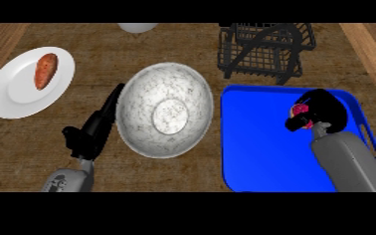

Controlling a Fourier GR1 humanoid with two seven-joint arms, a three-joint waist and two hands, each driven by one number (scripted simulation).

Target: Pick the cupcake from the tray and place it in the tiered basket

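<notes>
Right hand [320, 110] curls round cupcake [300, 110] — over blue tray [257, 149]

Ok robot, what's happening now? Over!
Right hand curled round cupcake, over blue tray. Left hand open, beside bowl. Tiered basket just beyond tray, nothing seen between.

A speckled bowl [165, 110] sits near a white plate [18, 87] bearing a sweet potato [46, 70].

Even, med-bright light; soft shading w/in bowl [165, 110], pale glare on plate [21, 87] at left.
</notes>
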